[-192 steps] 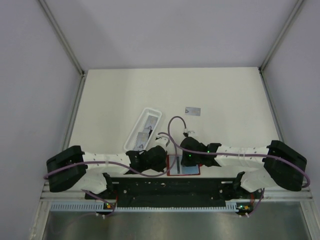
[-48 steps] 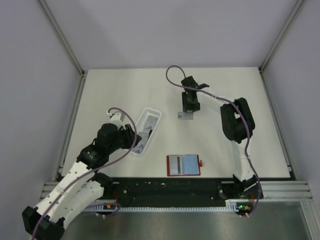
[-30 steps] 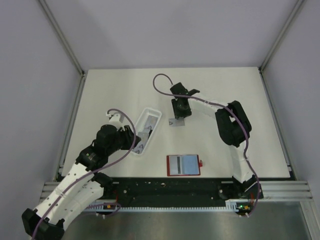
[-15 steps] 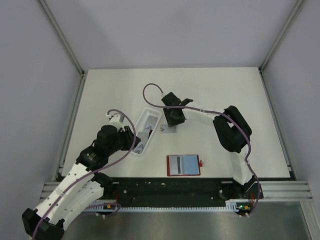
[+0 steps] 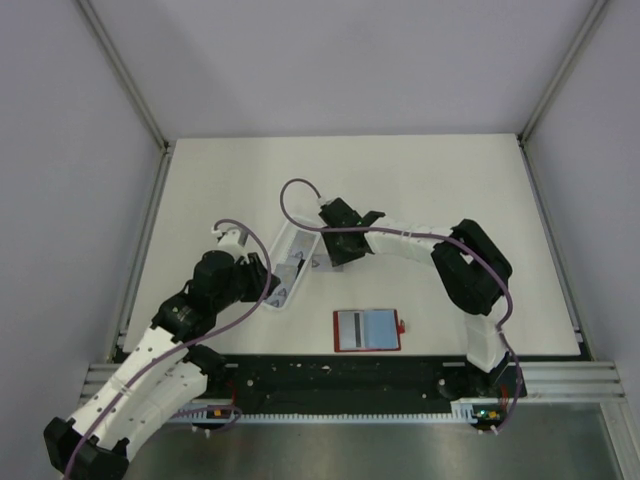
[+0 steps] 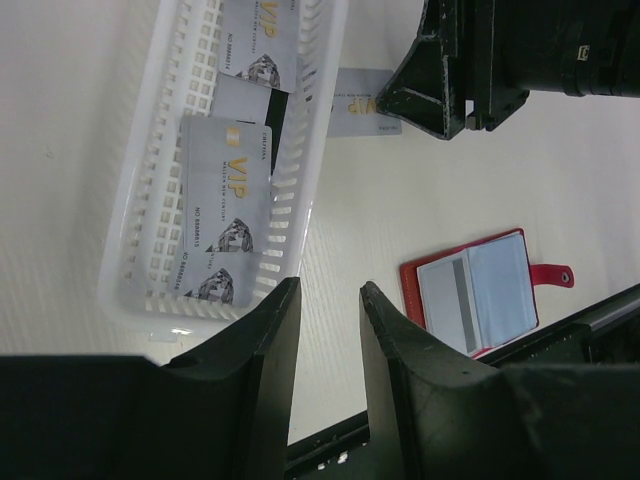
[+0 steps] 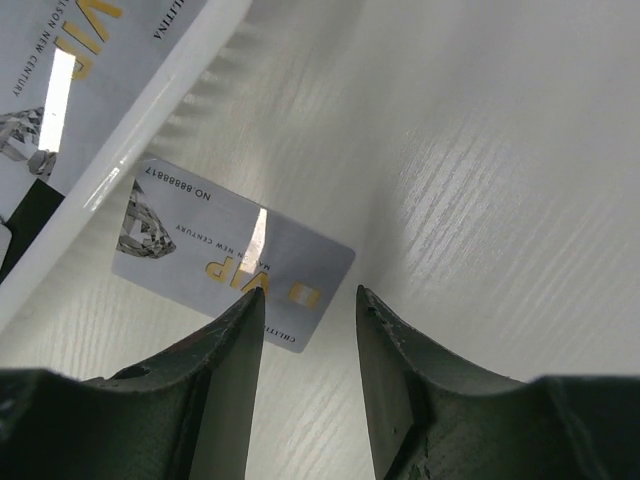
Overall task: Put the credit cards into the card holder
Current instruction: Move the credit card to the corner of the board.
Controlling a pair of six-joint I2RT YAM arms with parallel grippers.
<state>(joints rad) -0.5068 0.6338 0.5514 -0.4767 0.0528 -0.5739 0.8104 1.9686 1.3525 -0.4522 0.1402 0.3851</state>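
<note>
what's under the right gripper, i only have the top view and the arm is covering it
observer: a grey card, lying flat on the table with its printed face up and one corner right at the white tray wall.
operator: is the gripper holding it
observer: no, the right gripper has its jaws apart above the card's near edge and isn't clamped on it.
operator: and the left one
observer: the left gripper is open and empty, hanging by the tray's near end.
</note>
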